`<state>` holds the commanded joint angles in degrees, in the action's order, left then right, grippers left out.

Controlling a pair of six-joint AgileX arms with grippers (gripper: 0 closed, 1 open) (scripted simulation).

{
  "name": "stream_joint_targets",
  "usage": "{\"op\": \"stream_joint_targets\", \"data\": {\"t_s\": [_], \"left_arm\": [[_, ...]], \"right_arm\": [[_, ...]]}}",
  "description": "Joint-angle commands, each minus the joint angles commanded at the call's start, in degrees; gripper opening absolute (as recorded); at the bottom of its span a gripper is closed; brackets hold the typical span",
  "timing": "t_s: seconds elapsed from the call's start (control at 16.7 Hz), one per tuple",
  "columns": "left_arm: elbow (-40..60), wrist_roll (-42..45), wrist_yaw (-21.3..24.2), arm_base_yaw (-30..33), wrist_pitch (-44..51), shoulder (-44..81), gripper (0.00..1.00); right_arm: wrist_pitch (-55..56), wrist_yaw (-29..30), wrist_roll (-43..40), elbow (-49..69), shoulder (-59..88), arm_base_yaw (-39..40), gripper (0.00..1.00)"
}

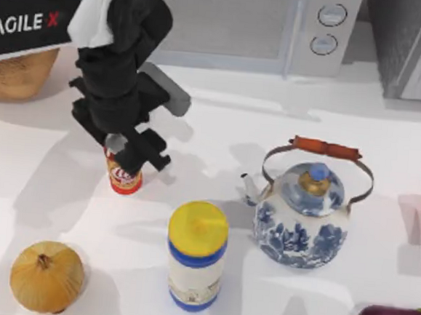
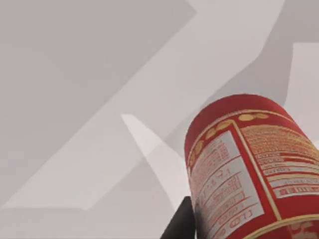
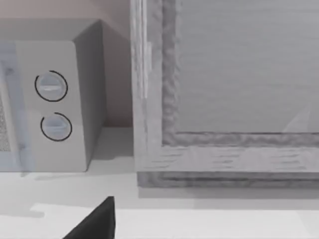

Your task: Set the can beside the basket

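From above, the left gripper (image 1: 127,151) sits over the can (image 1: 125,176), which stands left of centre on the table (image 1: 221,114). The jaws look pinched on the can's upper part, though the arm's own bulk hides the contact, so I judge that rather than see it. The basket (image 1: 16,76) lies at the far left edge, half under the arm's white casing and well apart from the can. An onion (image 1: 46,276) rests nearer the front, a yellow-lidded container (image 1: 195,266) stands to the can's right, and a kettle (image 1: 304,216) beyond that. The path to the basket seems open, so the main hazard is probably the basket itself: if the can arrives too low or too close, it may knock the wicker wall or end up leaning on it.

In the left wrist view the can (image 2: 249,174) fills the lower corner, tilted in the picture, with a dark finger (image 2: 180,224) at its side. A grip near the top may let the can swing or slip, and a tilted release could tip it.

In the right wrist view a microwave (image 3: 55,104) and a grey framed cabinet (image 3: 224,99) face the camera, with a dark part of the right gripper (image 3: 97,221) at the edge; I cannot tell how its jaws stand.
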<state>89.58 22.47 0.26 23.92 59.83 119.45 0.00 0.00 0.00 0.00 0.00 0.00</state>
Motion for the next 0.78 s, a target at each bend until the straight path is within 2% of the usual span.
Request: {"op": "stream_joint_targets", "data": {"t_s": [0.18, 0.42, 0.6, 0.78], "left_arm": [[-2.83, -3.84, 3.3, -3.58, -2.05, -3.19, 0.0], [-10.04, -13.49, 6.46, -12.48, -2.3, -10.0, 0.0], [-13.72, -19.86, 4.62, -17.94, -0.54, -12.21, 0.0], [-13.0, -22.38, 0.43, -21.56, -0.49, -12.13, 0.0]], "right_arm": [[0.0, 0.0, 0.0, 0.0, 0.0, 0.0, 1.0], [0.0, 0.0, 0.0, 0.0, 0.0, 0.0, 1.0], [0.0, 0.0, 0.0, 0.0, 0.0, 0.0, 1.0], [0.0, 0.0, 0.0, 0.0, 0.0, 0.0, 1.0]]}}
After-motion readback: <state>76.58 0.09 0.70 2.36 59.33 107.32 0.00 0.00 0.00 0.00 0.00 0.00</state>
